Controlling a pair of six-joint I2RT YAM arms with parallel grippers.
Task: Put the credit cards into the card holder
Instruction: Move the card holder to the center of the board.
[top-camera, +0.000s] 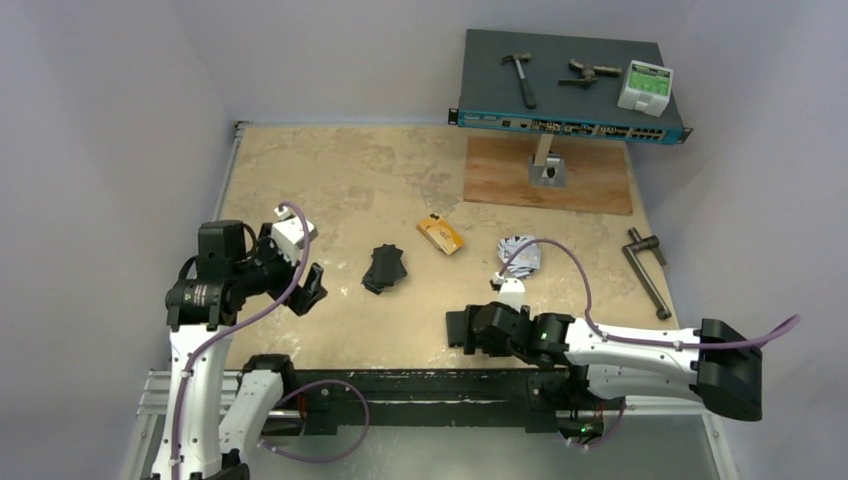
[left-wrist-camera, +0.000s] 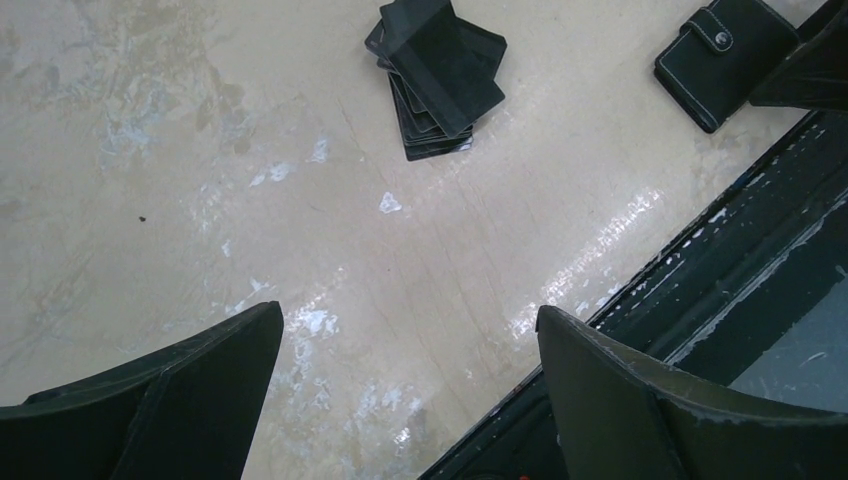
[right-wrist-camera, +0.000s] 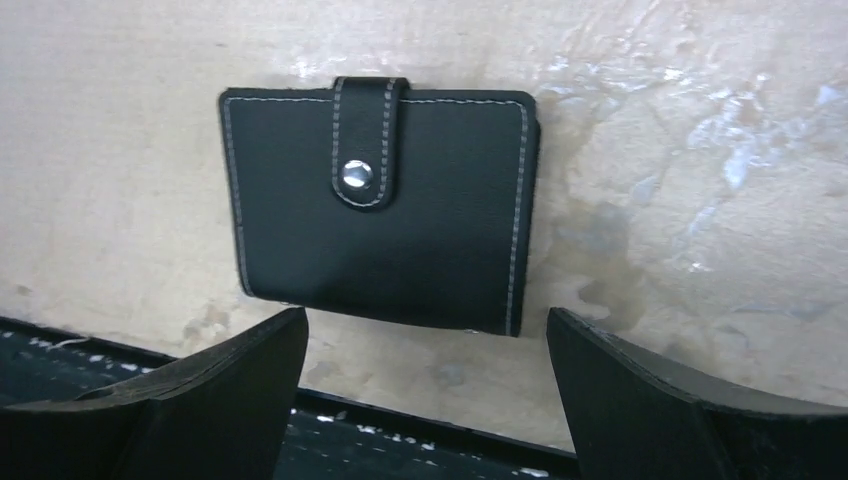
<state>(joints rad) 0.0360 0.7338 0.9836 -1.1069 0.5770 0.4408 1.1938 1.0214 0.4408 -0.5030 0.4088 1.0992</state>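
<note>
The card holder (right-wrist-camera: 380, 230) is a closed black wallet with white stitching and a snapped tab. It lies flat near the table's front edge and also shows in the top view (top-camera: 456, 328) and the left wrist view (left-wrist-camera: 725, 60). My right gripper (right-wrist-camera: 425, 400) is open and empty, just above the holder's near edge, and shows in the top view (top-camera: 478, 330). An orange-yellow box lies mid-table. Silver-white patterned cards (top-camera: 520, 253) lie to its right. My left gripper (left-wrist-camera: 410, 400) is open and empty above bare table at the left (top-camera: 305, 285).
A fanned stack of black flat card-sized pieces (left-wrist-camera: 440, 75) lies between the arms (top-camera: 384, 268). A network switch (top-camera: 565, 125) with tools on top stands at the back on a wooden board (top-camera: 548, 175). A black crank handle (top-camera: 646, 268) lies at the right. A black rail (left-wrist-camera: 700, 280) runs along the front edge.
</note>
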